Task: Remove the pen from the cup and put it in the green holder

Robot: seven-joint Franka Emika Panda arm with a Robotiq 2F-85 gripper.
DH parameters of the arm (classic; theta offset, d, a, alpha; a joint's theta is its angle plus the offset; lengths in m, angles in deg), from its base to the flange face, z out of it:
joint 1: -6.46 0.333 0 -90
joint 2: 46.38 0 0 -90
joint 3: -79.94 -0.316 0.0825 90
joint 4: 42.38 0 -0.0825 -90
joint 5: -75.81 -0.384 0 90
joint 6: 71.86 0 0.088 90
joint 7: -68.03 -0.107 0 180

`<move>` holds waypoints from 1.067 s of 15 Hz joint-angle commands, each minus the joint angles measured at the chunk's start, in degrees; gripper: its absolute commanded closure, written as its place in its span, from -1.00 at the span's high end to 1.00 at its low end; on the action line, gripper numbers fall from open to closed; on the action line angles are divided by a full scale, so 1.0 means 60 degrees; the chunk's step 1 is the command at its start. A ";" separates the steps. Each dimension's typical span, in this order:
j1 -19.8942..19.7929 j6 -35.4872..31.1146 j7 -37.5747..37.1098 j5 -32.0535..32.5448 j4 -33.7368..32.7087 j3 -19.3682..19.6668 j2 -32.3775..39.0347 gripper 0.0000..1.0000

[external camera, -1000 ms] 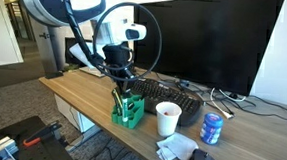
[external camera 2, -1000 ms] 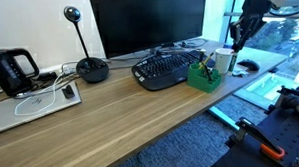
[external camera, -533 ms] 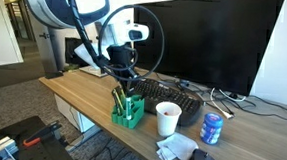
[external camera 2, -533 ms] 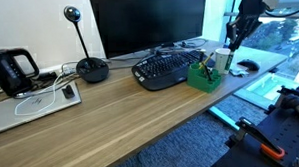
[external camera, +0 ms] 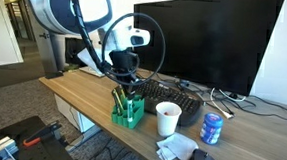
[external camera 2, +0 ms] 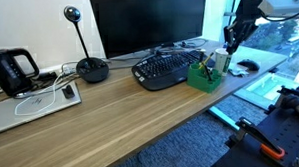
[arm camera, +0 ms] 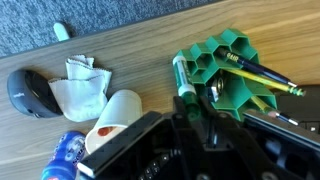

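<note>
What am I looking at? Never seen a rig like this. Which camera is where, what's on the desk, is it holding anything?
One robot arm with a two-finger gripper, steered by a person. Two pictures come from cameras standing apart from the robot, seeing the desk from different sides; the third is from a camera on the wrist, looking down past the gripper. On the wooden desk: a monitor, a keyboard, the green holder with other pens in it, the white cup, a blue can, a crumpled tissue and a mouse. The gripper is shut and hangs above the holder; in the wrist view it seems to pinch the pen, whose green barrel shows beside the holder's edge.
</note>
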 commanded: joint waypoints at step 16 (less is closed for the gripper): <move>0.0038 -0.0877 0.0072 -0.0532 -0.0286 -0.0169 0.0444 -0.90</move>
